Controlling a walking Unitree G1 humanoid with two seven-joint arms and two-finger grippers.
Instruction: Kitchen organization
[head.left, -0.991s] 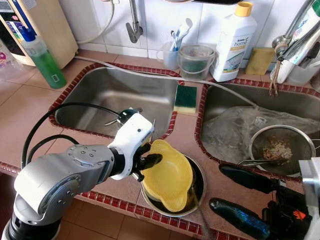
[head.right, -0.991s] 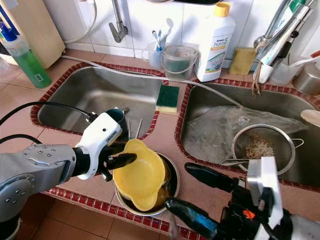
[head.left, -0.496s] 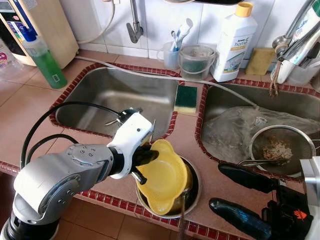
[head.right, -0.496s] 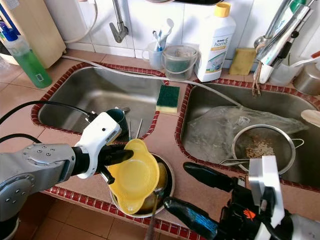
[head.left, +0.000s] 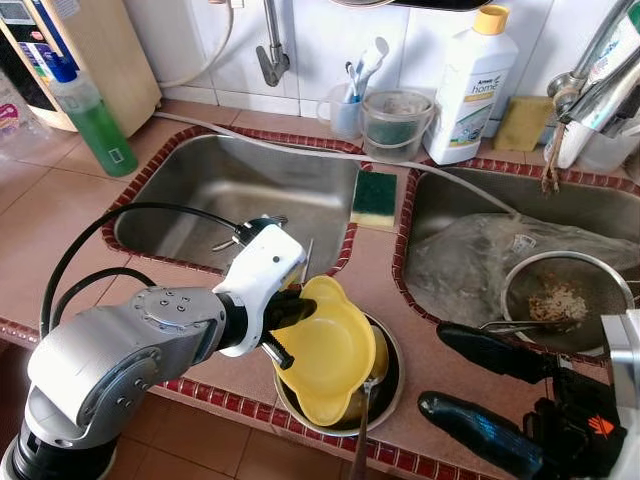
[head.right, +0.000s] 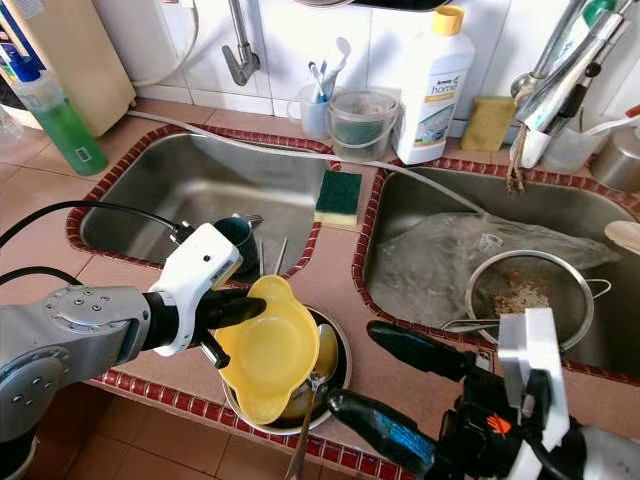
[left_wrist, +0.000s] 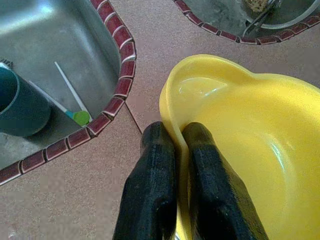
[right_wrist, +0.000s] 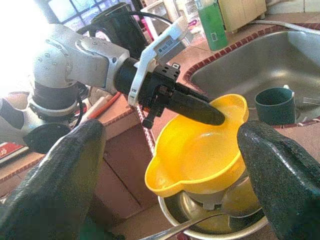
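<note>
Left hand is clamped on the yellow bowl's rim over the steel bowl; lift yours straight up, right hand spread wide beside it.

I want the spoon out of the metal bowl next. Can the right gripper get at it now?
Probably yes. The right gripper is open and beside the metal bowl, and the spoon handle juts over the near rim, uncovered. The yellow bowl, held by the left gripper, covers most of the metal bowl.
</note>
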